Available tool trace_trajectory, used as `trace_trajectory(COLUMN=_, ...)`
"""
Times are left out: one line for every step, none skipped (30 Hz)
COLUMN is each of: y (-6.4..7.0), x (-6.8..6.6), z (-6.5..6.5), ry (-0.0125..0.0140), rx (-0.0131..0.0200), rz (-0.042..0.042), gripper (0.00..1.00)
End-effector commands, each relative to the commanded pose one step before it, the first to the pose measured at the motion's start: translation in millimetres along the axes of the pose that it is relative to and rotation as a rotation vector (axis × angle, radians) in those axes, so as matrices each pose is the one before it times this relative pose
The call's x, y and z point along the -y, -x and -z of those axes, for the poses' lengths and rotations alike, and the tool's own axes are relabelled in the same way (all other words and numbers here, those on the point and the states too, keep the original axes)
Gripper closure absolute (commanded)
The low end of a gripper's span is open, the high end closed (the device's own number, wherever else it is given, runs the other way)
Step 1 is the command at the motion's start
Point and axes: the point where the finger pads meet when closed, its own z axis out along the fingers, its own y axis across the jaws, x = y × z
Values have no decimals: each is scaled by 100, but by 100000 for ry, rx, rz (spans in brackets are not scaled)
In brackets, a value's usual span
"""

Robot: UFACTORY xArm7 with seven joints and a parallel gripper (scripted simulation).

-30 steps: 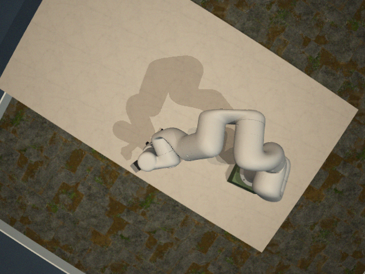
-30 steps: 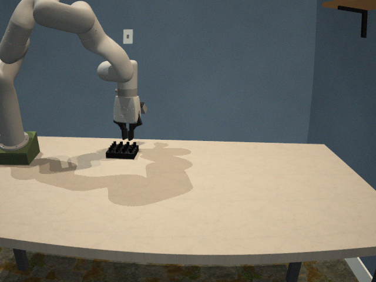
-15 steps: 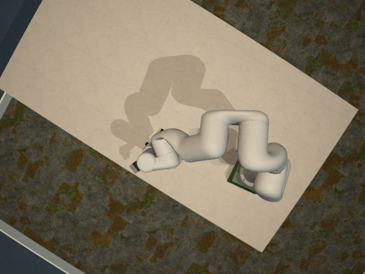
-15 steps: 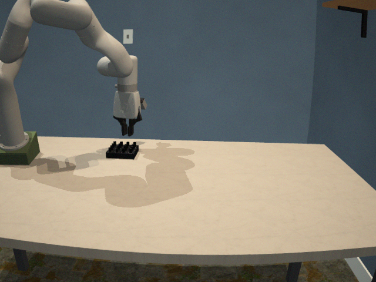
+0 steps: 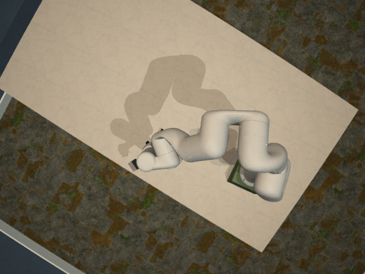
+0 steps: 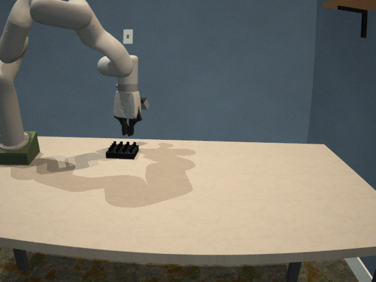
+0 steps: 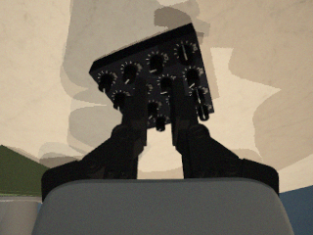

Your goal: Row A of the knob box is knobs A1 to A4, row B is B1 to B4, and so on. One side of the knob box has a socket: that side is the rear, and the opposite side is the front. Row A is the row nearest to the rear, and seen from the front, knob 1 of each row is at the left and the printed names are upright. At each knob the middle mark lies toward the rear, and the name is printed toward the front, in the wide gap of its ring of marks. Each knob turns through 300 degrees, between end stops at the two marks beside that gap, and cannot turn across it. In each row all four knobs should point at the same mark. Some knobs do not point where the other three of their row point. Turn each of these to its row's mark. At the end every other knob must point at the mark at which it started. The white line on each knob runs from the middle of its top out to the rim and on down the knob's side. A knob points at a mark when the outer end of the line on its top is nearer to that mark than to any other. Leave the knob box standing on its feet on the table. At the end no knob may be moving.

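The black knob box (image 6: 121, 152) (image 7: 152, 66) stands on its feet on the table (image 6: 242, 197), with several small black knobs in rows on top. In the wrist view it lies tilted, just beyond the fingertips. My gripper (image 6: 128, 133) (image 7: 158, 92) hangs a short way above the box, clear of the knobs. Its fingers stand a narrow gap apart with nothing between them. In the overhead view the arm covers the box and the gripper. The knob lines are visible in the wrist view.
The arm's green base (image 6: 21, 151) (image 5: 235, 177) stands on the table left of the box in the side view. In the overhead view the wrist is close to the table's near long edge (image 5: 124, 168).
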Motion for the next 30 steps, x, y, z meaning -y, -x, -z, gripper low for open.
trace_trajectory(y=76, x=-547, z=377, ry=495, rx=-126, rz=-15610, gripper=81)
trace_trajectory(y=29, x=-96, z=43, ry=-2, rx=36, rz=-3253, gripper=81)
trace_trajectory(y=26, x=-101, z=45, ry=-1, rx=34, rz=-3366, gripper=81)
trace_trajectory(y=23, x=-101, z=46, ry=0, rx=30, rz=-3347, gripper=81)
trace_trajectory(y=19, x=-101, z=46, ry=1, rx=27, rz=-3310, gripper=81)
trace_trajectory(y=15, x=-101, z=47, ry=2, rx=23, rz=-3291, gripper=81)
trace_trajectory(y=11, x=-101, z=48, ry=2, rx=19, rz=-3279, gripper=81)
trace_trajectory(y=7, x=-101, z=49, ry=2, rx=16, rz=-3275, gripper=81)
trace_trajectory(y=3, x=-102, z=50, ry=2, rx=12, rz=-3277, gripper=81)
trace_trajectory(y=0, x=-102, z=51, ry=2, rx=9, rz=-3275, gripper=81)
trace_trajectory(y=0, x=0, z=0, ry=0, rx=0, rz=0, gripper=81)
trace_trajectory(y=0, x=0, z=0, ry=0, rx=0, rz=0, gripper=81)
trace_trajectory(y=-13, x=-289, z=150, ry=2, rx=7, rz=-9291, gripper=81)
trace_trajectory(y=-9, x=-64, z=35, ry=-1, rx=-2, rz=-2075, gripper=81)
trace_trajectory(y=-11, x=-66, z=37, ry=-1, rx=-3, rz=-2162, gripper=81)
trace_trajectory(y=-17, x=-89, z=50, ry=-2, rx=-7, rz=-2916, gripper=81)
trace_trajectory(y=-23, x=-100, z=57, ry=-4, rx=-11, rz=-3291, gripper=81)
trace_trajectory(y=-27, x=-101, z=59, ry=-6, rx=-14, rz=-3338, gripper=81)
trace_trajectory(y=-30, x=-99, z=60, ry=-8, rx=-17, rz=-3308, gripper=81)
trace_trajectory(y=-34, x=-97, z=60, ry=-10, rx=-19, rz=-3284, gripper=81)
trace_trajectory(y=-37, x=-96, z=61, ry=-12, rx=-22, rz=-3281, gripper=81)
trace_trajectory(y=-41, x=-94, z=62, ry=-15, rx=-24, rz=-3278, gripper=81)
trace_trajectory(y=-44, x=-92, z=63, ry=-17, rx=-27, rz=-3275, gripper=81)
trace_trajectory(y=-48, x=-91, z=64, ry=-20, rx=-29, rz=-3278, gripper=81)
trace_trajectory(y=-51, x=-89, z=65, ry=-23, rx=-31, rz=-3275, gripper=81)
trace_trajectory(y=-54, x=-87, z=66, ry=-26, rx=-33, rz=-3278, gripper=81)
trace_trajectory(y=-57, x=-85, z=67, ry=-29, rx=-35, rz=-3277, gripper=81)
trace_trajectory(y=0, x=0, z=0, ry=0, rx=0, rz=0, gripper=81)
trace_trajectory(y=0, x=0, z=0, ry=0, rx=0, rz=0, gripper=81)
trace_trajectory(y=-103, x=-142, z=116, ry=-57, rx=-63, rz=-5596, gripper=81)
